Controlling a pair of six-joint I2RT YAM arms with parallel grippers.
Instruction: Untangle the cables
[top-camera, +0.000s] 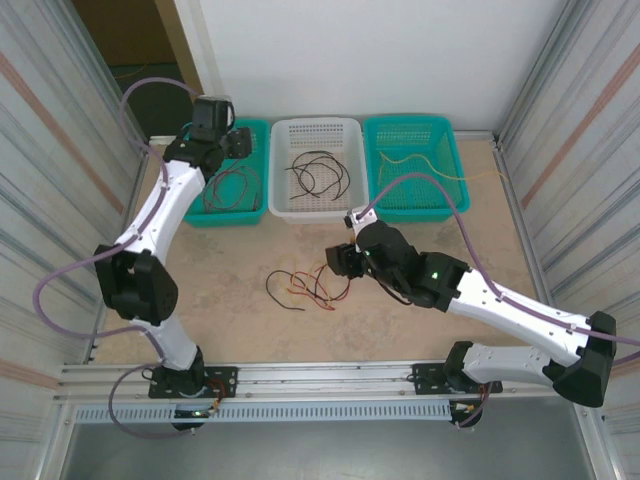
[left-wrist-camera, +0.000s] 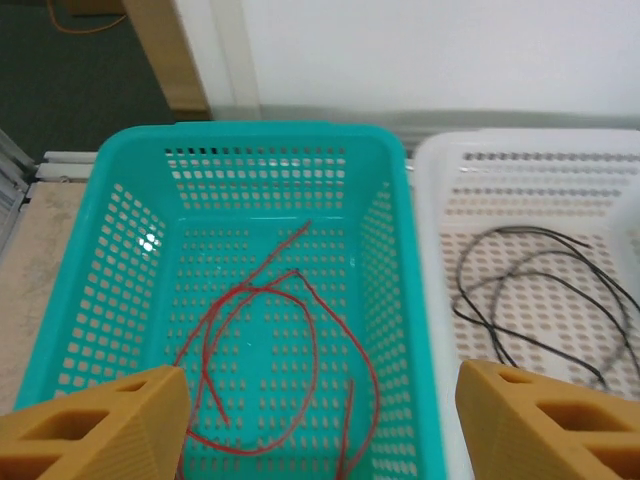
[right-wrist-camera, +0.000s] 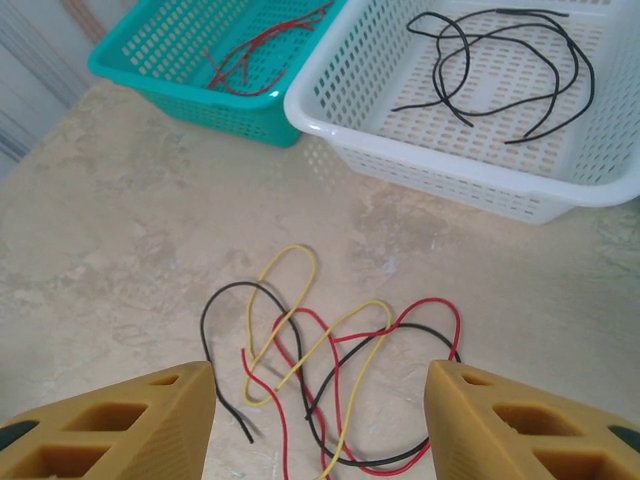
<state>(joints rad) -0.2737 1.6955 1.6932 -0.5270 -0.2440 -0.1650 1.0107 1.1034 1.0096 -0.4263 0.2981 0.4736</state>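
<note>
3 baskets: 2 teal, 1 white. Left teal basket (top-camera: 240, 220) holds red cables (left-wrist-camera: 296, 271); white basket (top-camera: 318, 214), black cables (top-camera: 320, 175); right teal basket (top-camera: 415, 214), yellow cable (top-camera: 410, 160). 1 tangle (right-wrist-camera: 330, 380) of red, black and yellow cables lies on the table (top-camera: 220, 300). My left pincer (left-wrist-camera: 322, 385), spread, hangs over the red cables; my right pincer (right-wrist-camera: 320, 380), spread, over the tangle.

Three baskets stand on the table (top-camera: 210, 310): a first teal basket (top-camera: 236, 218) at 11 o'clock, one white basket (top-camera: 315, 214) at 12 and a second teal basket (top-camera: 420, 213) at 1. There are four lots of cables: red cables (left-wrist-camera: 298, 272) at 11, black cables (top-camera: 318, 172) at 12, one yellow cable (top-camera: 430, 172) at 1, and one three-colour tangle (top-camera: 308, 288) mid-table, its strands too interlaced to count.
</note>
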